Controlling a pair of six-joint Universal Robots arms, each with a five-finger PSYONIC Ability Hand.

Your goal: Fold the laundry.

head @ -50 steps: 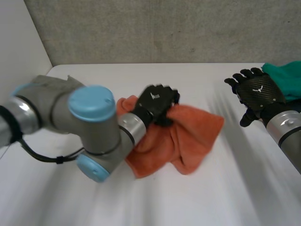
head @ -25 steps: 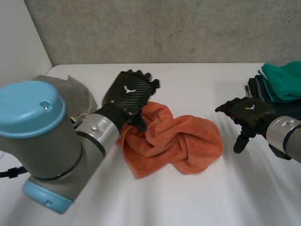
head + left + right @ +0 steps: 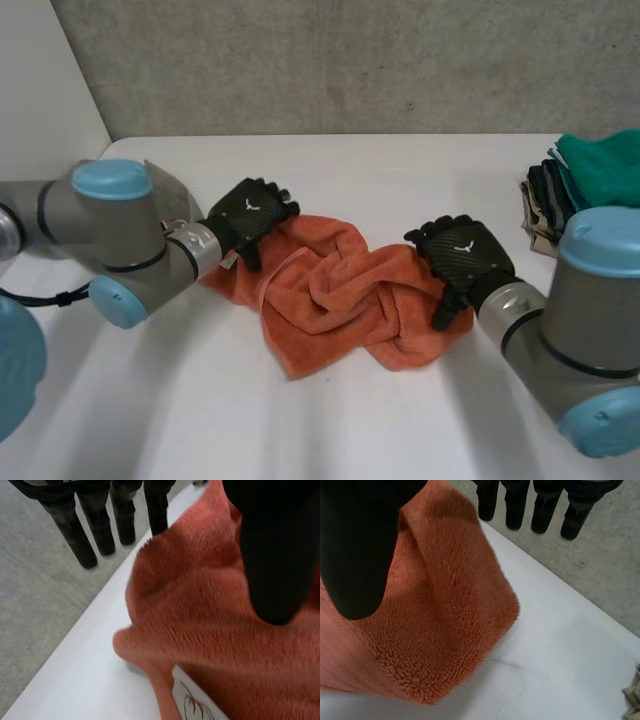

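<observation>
Flanking the crumpled orange towel (image 3: 340,290) along its left-right long axis: left hand (image 3: 250,212) on left end, right hand (image 3: 465,255) on right end, both open, just resting on it.

White table (image 3: 330,420) before a speckled grey wall (image 3: 350,60).

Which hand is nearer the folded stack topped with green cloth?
Right. The right hand is on the orange towel's end toward the stack; the left hand, its far end.
</observation>
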